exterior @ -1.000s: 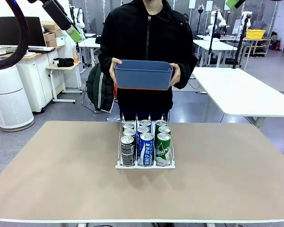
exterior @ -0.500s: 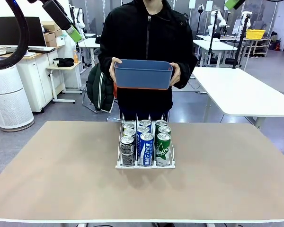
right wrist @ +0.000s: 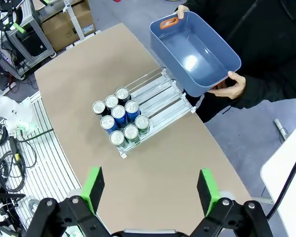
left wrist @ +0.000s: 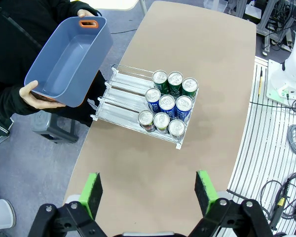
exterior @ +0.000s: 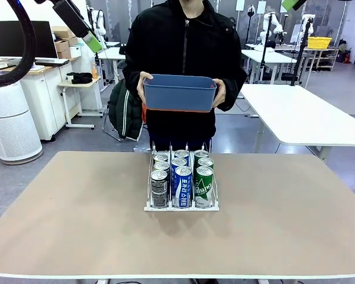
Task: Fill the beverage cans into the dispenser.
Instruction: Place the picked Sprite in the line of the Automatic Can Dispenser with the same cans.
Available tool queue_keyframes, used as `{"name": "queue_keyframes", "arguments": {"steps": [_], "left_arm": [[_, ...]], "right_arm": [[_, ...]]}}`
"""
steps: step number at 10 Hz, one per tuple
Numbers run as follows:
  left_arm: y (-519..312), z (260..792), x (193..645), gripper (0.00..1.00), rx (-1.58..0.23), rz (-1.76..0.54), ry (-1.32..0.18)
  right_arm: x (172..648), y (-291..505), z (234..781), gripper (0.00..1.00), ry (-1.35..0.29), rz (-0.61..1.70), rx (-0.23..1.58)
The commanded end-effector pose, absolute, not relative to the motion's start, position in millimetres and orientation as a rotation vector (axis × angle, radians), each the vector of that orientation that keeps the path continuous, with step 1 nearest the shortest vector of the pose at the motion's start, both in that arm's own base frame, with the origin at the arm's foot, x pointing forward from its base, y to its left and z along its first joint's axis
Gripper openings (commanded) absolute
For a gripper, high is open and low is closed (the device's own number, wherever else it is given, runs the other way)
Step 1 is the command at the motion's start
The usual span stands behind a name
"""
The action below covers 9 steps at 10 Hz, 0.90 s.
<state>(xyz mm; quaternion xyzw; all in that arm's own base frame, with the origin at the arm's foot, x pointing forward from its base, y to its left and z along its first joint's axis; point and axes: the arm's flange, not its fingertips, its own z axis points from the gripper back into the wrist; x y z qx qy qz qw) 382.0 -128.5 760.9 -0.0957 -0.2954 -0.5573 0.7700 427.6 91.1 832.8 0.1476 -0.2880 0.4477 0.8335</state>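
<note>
Well, cans (left wrist: 168, 102) in dispenser (left wrist: 124, 95) look rigid, slick, prob full/heavy — grab mid-body; left gripper (left wrist: 148, 194) & right gripper (right wrist: 150, 192) both agape, holding nothing.

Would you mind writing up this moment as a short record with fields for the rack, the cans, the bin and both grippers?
dispenser: white three-lane rack at mid-table, its far half bare
beverage cans: nine upright at the robot-side end, three per lane; black-grey, blue, green
blue bin: empty, held off the table in the person's two hands
left gripper: open, high above the table, holding nothing
right gripper: open, high above the table, holding nothing
</note>
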Motion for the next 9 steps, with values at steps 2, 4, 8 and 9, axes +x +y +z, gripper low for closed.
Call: {"name": "queue_keyframes", "arguments": {"steps": [2, 4, 8, 9], "left_arm": [[-127.5, 761.0, 381.3, 1.00, -0.212, -1.210, -0.641], [-127.5, 761.0, 381.3, 1.00, -0.212, -1.210, -0.641], [-127.5, 761.0, 381.3, 1.00, -0.212, -1.210, -0.641], [-127.5, 761.0, 381.3, 1.00, -0.212, -1.210, -0.641]], "right_arm": [[425.4, 90.8, 832.0, 1.00, -0.609, 0.950, 0.316], [425.4, 90.8, 832.0, 1.00, -0.609, 0.950, 0.316], [425.4, 90.8, 832.0, 1.00, -0.609, 0.950, 0.316], [425.4, 90.8, 832.0, 1.00, -0.609, 0.950, 0.316]]}}
